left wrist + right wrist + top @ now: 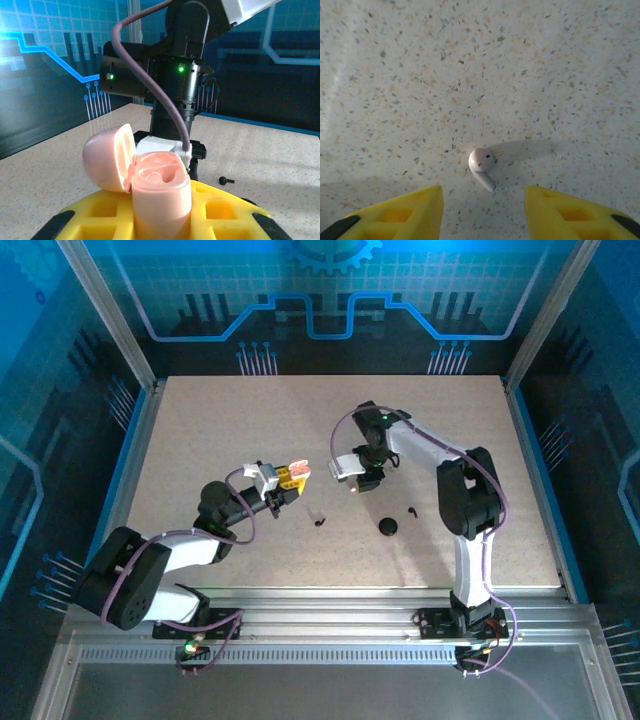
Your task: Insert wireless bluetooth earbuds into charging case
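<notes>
Between the yellow fingers of the right gripper (484,196), flat on the speckled table (395,75), lies a pale earbud (481,161). Its round bulb faces away from the wrist camera and its short stem points back toward it. The jaws stand apart, one on each side of the earbud, and neither touches it, so nothing is grasped on this side.

To the left of the earbud and raised off the table, the left gripper (283,480) is clamped on the pink charging case (161,192). The case stands upright with its lid (107,157) hinged back, and the moulded recess that shows looks empty.

Nearer the arm bases than the earbud lie a round black puck (388,526) and two small black pieces (319,521), one on each side of the puck. All three are apart from both grippers.

The step in hand seems to be picking up the earbud.
- Come straight down so the bulb sits centred in the gap.
- Close gently across the bulb rather than the stem, because a part this smooth and small could squirt out sideways or roll.
- Leave the stem free, which should make it easier to line up with the recess.
- The left arm should hold the case mouth-up and steady.
</notes>
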### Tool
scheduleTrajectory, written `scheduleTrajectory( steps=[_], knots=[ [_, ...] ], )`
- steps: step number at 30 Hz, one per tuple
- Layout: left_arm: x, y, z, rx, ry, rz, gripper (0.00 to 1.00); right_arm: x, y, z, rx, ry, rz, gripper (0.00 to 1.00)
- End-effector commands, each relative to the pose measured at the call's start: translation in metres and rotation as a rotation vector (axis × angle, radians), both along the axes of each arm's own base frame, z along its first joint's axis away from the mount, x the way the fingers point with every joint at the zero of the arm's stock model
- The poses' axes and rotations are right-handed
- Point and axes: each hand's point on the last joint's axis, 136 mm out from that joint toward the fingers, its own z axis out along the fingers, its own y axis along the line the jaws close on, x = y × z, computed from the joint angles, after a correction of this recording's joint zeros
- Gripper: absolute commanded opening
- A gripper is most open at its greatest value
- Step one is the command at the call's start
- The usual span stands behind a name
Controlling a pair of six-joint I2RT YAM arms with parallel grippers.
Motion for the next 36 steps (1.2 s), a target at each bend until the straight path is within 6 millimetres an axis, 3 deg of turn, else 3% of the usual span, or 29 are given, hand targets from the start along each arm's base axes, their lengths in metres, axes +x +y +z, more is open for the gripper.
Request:
scheduleTrajectory(
  steps=[1, 10, 36],
  knots=[
    [0.004, 0.007, 0.004, 0.02, -0.026, 0.035, 0.16, 0.002, 0.0, -0.01, -0.038, 0.028, 0.065, 0.47],
    [0.008, 0.007, -0.004, 0.077, 0.0, 0.04, 0.17, 0.001, 0.002, -0.032, -0.084, 0.089, 0.121, 0.44],
    [0.007, 0.008, -0.002, 0.078, 0.002, 0.037, 0.17, 0.0, 0.005, -0.046, -0.117, 0.122, 0.132, 0.25]
  ],
)
